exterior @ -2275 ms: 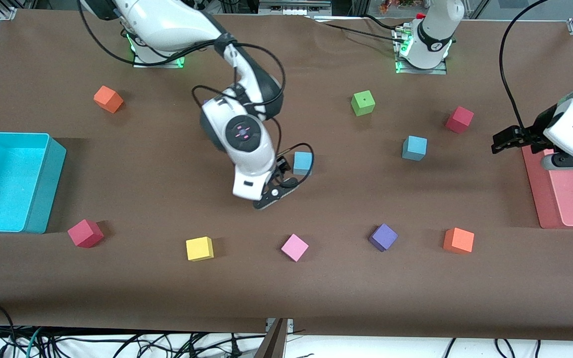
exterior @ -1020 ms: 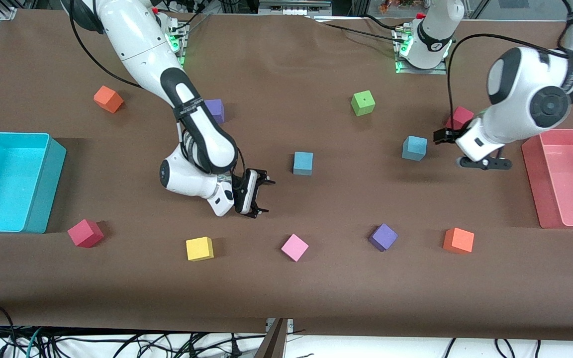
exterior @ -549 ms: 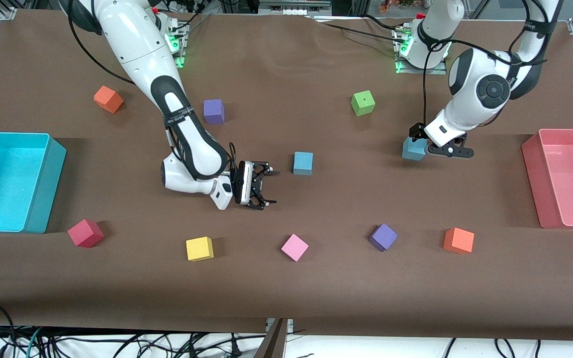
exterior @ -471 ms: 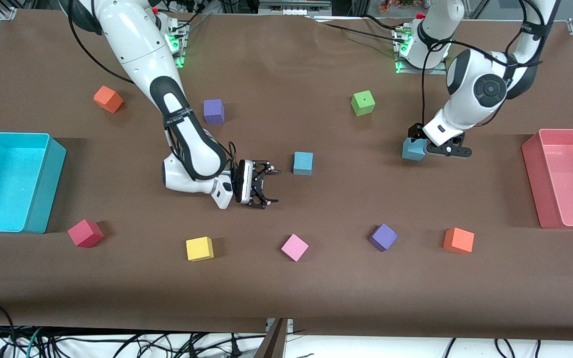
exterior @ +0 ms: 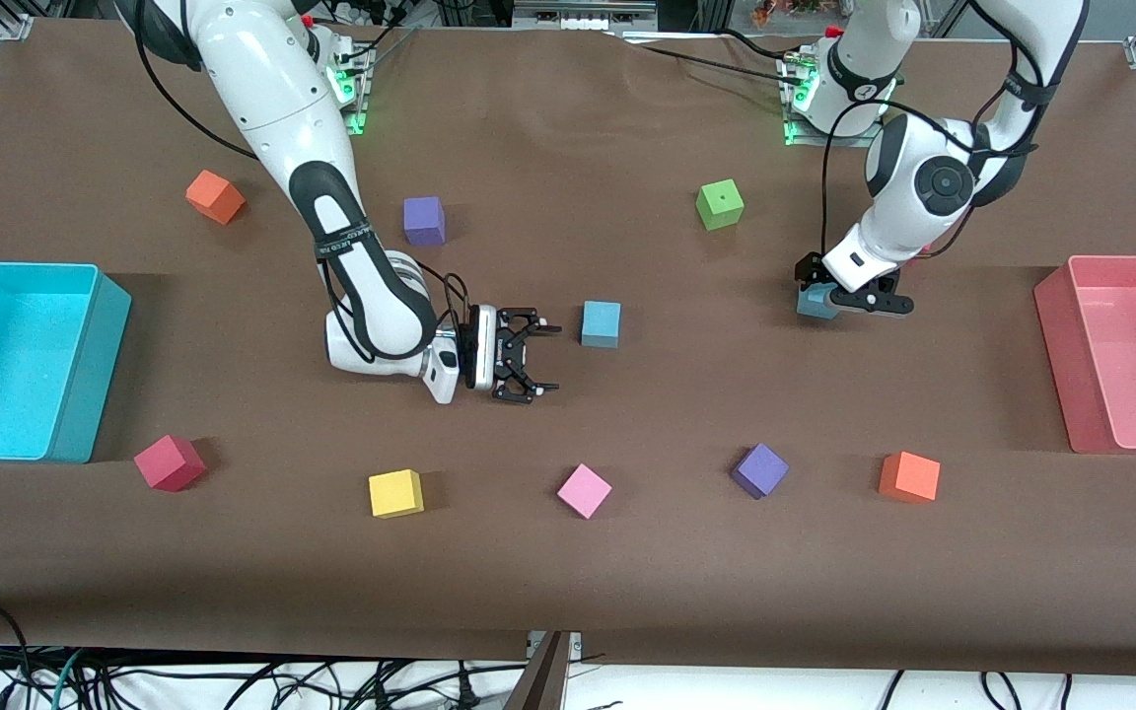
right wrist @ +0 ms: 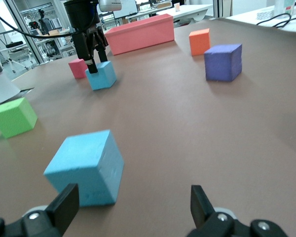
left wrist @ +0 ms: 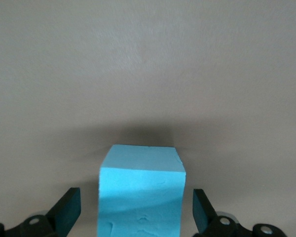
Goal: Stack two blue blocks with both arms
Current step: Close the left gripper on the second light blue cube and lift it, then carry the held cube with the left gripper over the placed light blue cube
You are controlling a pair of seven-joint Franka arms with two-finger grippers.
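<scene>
blue foam block (left wrist: 140, 190) sits between the open left claw (left wrist: 136, 217): centre, then close gently. right claw (exterior: 536, 352) waits open, empty.

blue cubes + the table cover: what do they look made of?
Blue block between the open left gripper jaws: likely foam, matte, with small dents and a nicked top edge.
Blue block by the open right gripper: same matte look, slightly rounded corners.
Table cover: brown, dull, probably cloth or paper; smooth near the arm bases.
</scene>
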